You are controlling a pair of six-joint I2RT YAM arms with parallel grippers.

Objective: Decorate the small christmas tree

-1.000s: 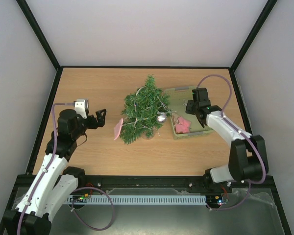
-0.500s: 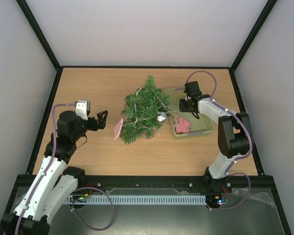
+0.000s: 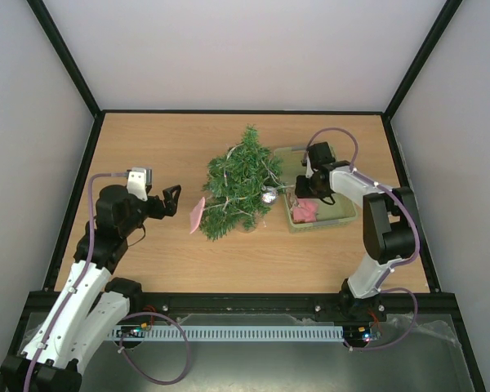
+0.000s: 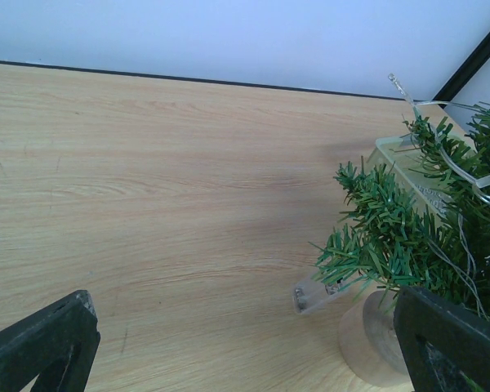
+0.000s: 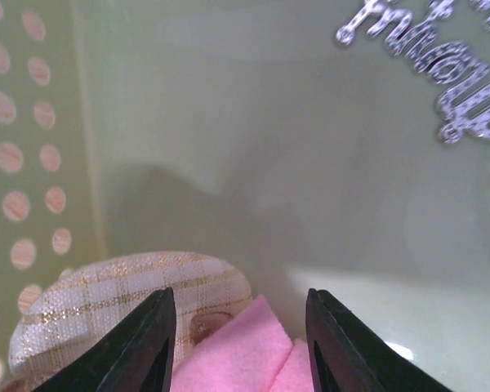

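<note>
Tree [image 3: 243, 184] stood mid-surface [image 3: 147, 147] already wearing lights [image 4: 453, 163], a silver bauble [image 3: 269, 195] and a pink piece [image 3: 197, 214], while the right tool [image 5: 239, 296], half open and gripping nothing, hung over pink ornaments [image 3: 304, 211] left in the basket [image 3: 349, 208]; the left tool [image 3: 171, 198] gaped empty.

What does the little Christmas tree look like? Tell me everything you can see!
The small christmas tree is a cone of dark green, bristly, plastic-looking needles. It stands upright on a pale round base in the middle of the wooden table. A thin clear light string winds through its branches. A silver bauble hangs on its right side, near the pale green basket, and a pink ornament hangs low on its left.
</note>
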